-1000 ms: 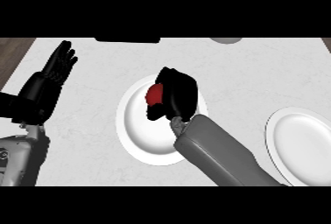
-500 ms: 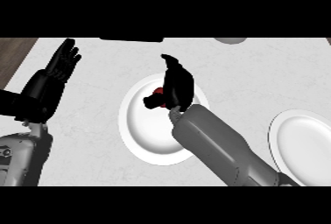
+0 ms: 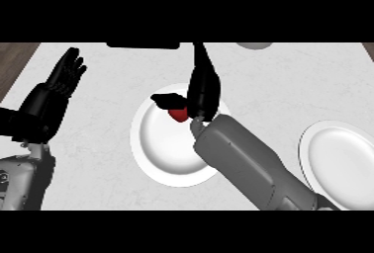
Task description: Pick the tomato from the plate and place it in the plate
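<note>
We see tomato (image 3: 177, 114) between right hand (image 3: 202, 91) thumb and straight fingers (image 3: 201, 62), not grasped, over centre plate (image 3: 164, 148); left hand (image 3: 45, 101) released.

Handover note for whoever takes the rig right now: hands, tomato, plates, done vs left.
Right hand: over the centre plate, fingers straight, thumb out beside the tomato; not closed on it.
Left hand: open, resting at the view's left, fingers up.
Tomato: at the centre plate's upper part, partly hidden by the right hand.
Right plate: holds nothing that shows.
Done: tomato is released on the centre plate.
Left: draw the right hand away.
</note>
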